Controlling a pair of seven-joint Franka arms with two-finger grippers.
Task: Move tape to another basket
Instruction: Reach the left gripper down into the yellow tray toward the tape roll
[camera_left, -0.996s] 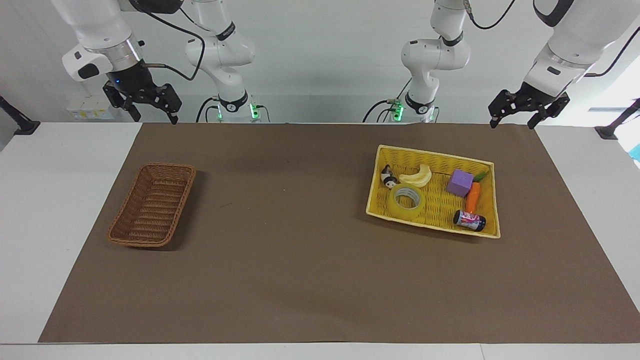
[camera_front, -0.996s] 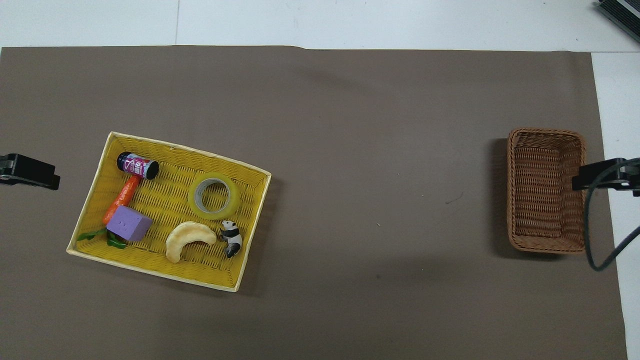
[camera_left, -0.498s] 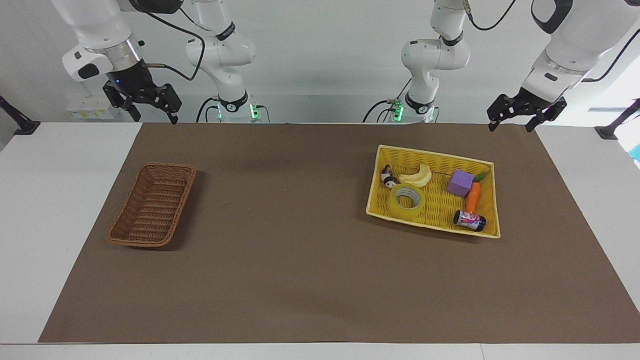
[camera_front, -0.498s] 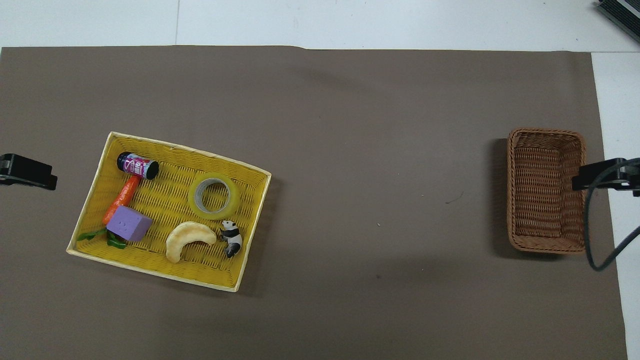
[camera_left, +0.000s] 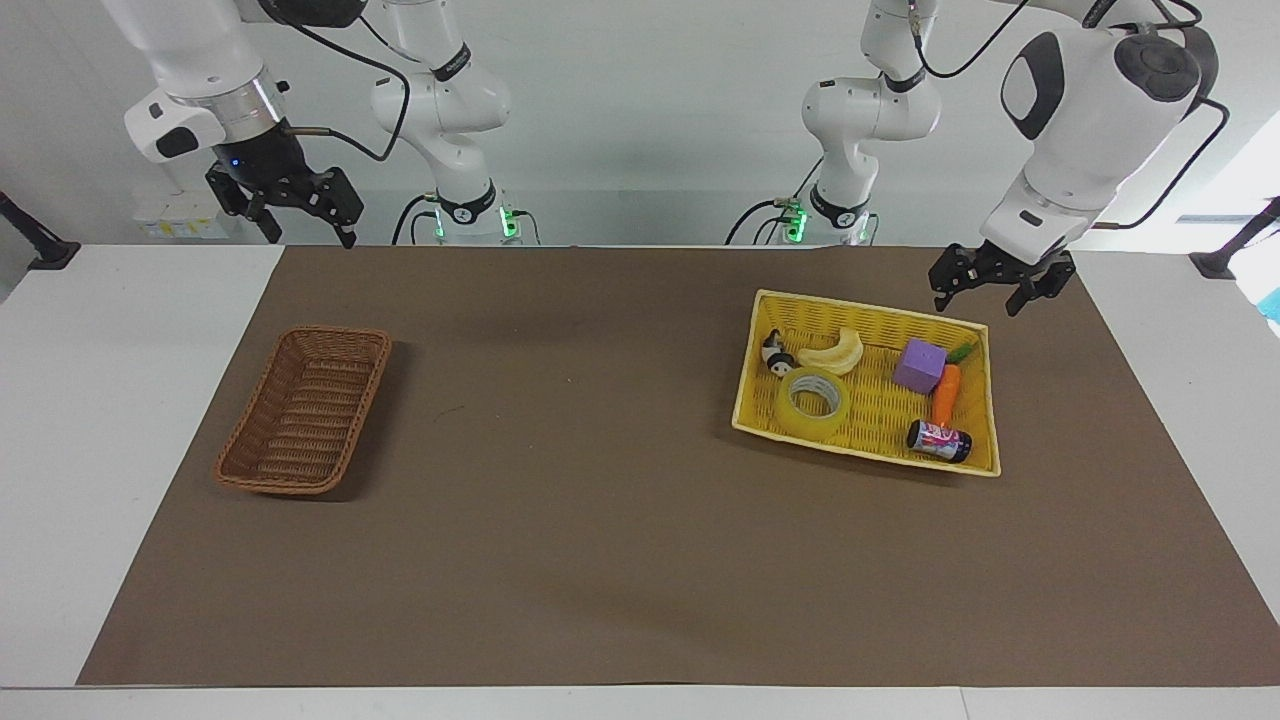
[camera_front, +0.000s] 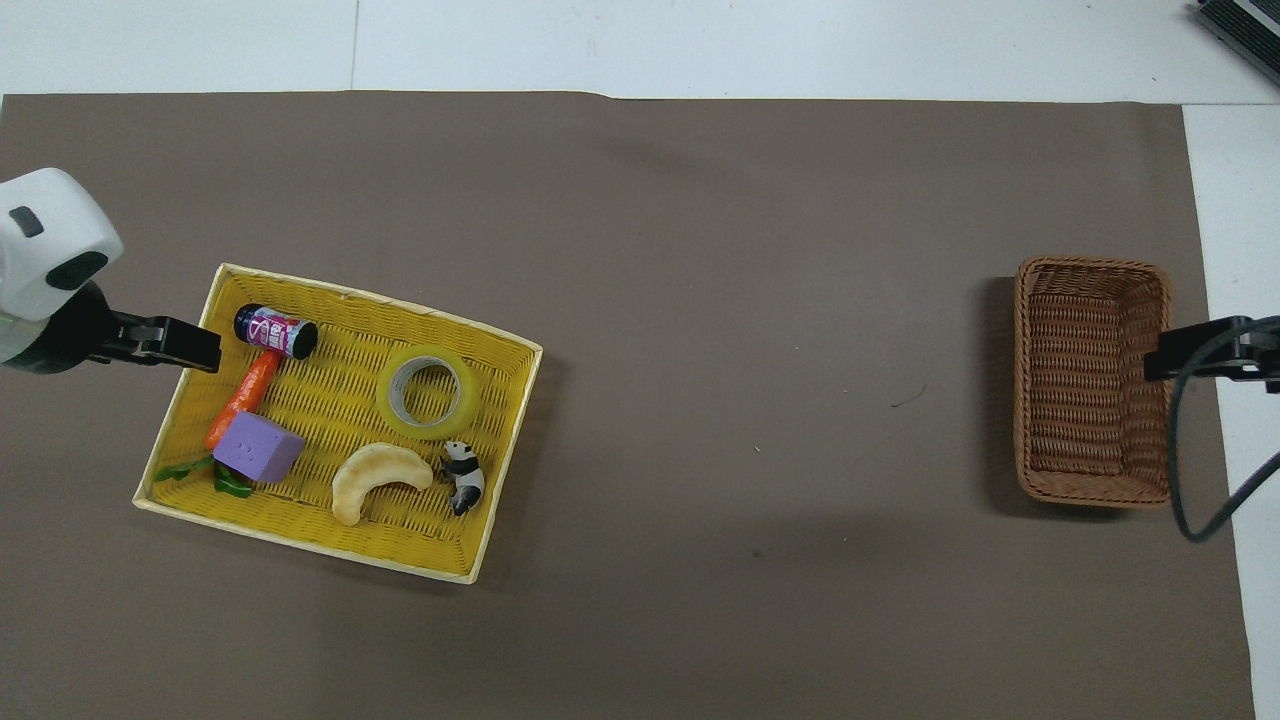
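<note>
The tape (camera_left: 812, 402) lies flat in the yellow basket (camera_left: 868, 306) at the left arm's end of the worktop (camera_left: 600, 560), near the basket's corner that points toward the middle of the brown mat (camera_left: 600, 450); its pale core faces up. Sharing that basket are a pale banana (camera_left: 836, 352) and a small panda figure (camera_left: 775, 354), both just nearer to the robots than the tape, plus a purple cube (camera_left: 920, 365), a toy carrot (camera_left: 946, 392) and a dark little can (camera_left: 939, 441) lying on its side toward the left arm's end. The left hand (camera_left: 986, 290) hangs in the air over the yellow basket's rim at the left arm's end, fingers spread wide and holding nothing; in the overhead view (camera_front: 185, 345) it covers the rim beside the can. The brown wicker basket (camera_left: 305, 410) sits at the right arm's end of the mat, well apart from the yellow one, with nothing in it. The right arm waits: the right hand (camera_left: 300, 222) is raised by the brown basket's outer rim, at that same end, also spread wide and carrying nothing.
</note>
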